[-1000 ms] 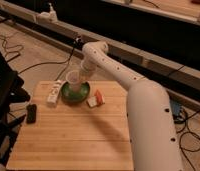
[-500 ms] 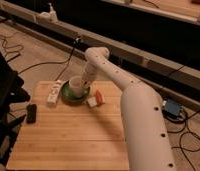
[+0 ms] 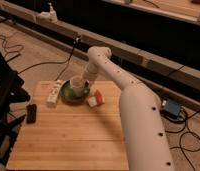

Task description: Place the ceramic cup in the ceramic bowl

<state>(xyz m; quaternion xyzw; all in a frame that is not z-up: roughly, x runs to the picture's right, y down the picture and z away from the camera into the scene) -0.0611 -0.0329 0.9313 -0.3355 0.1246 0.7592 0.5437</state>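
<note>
The cup (image 3: pixel 78 83) sits inside the bowl (image 3: pixel 68 92), at the far end of the wooden table (image 3: pixel 68 135), a little left of its middle. The bowl's green inside shows around the cup on the left and near sides. The cup stands upright, its pale mouth facing up.

The white arm (image 3: pixel 135 110) comes in from the near right, rises over the table and bends down at its far end toward the bowl. The gripper (image 3: pixel 86 80) is at the cup's right side, right against it or just above its rim. I cannot tell whether it has let go of the cup or is clamped on it.

Just right of the bowl lies a small white-and-red block (image 3: pixel 96 98), near it but apart. Left of the bowl, a long white object (image 3: pixel 54 93) lies with 1 end pointing toward the far edge. Farther left and nearer, a small dark object (image 3: pixel 31 113) rests by the table's left edge.

Cables (image 3: pixel 8 42) trail across the floor on the far left, and a blue box (image 3: pixel 171 108) sits on the floor to the right of the arm.
</note>
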